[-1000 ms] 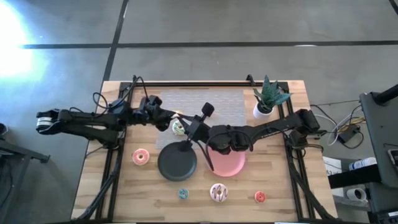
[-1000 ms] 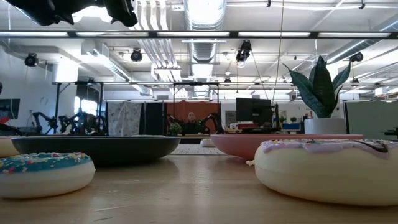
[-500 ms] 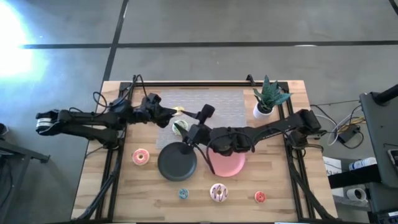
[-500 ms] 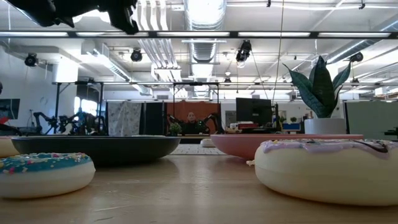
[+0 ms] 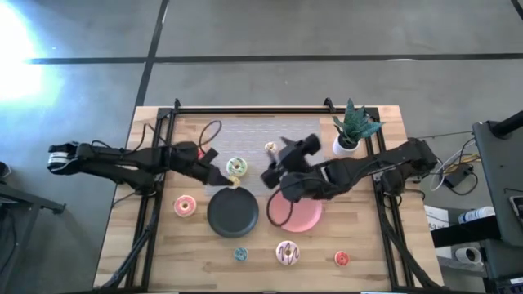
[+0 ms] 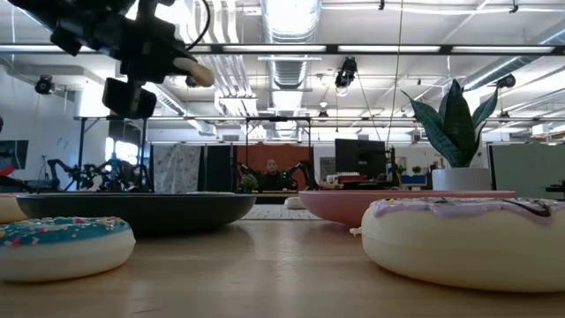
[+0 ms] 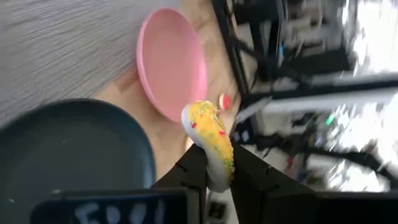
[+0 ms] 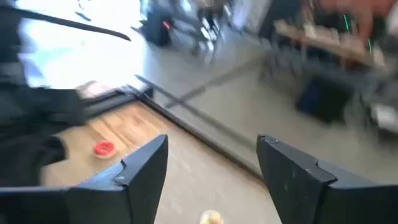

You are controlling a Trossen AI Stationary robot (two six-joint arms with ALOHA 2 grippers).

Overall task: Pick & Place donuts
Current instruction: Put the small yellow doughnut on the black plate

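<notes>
Left claw carries a yellow donut above the black plate; right claw hangs released over the mat.

From above, we see the left claw [image 5: 222,169] clenched on the yellow donut [image 5: 235,167] just beyond the black plate [image 5: 232,211], while the right claw [image 5: 288,159] stands released, holding nothing, near the pink plate [image 5: 296,212]. Pink [image 5: 185,206], blue [image 5: 240,254], striped [image 5: 287,252] and red [image 5: 341,259] donuts lie on the counter [image 5: 376,237], and another small donut [image 5: 270,148] sits on the grey mat. At counter height, we see the left claw [image 6: 163,66] raised high, the blue donut [image 6: 64,246] and striped donut [image 6: 468,238] nearest. On the left wrist, we see the fingers [image 7: 194,177] pinching the yellow donut [image 7: 211,140] edge-on above both plates. On the right wrist, we see its fingers [image 8: 140,171] spread wide apart.
</notes>
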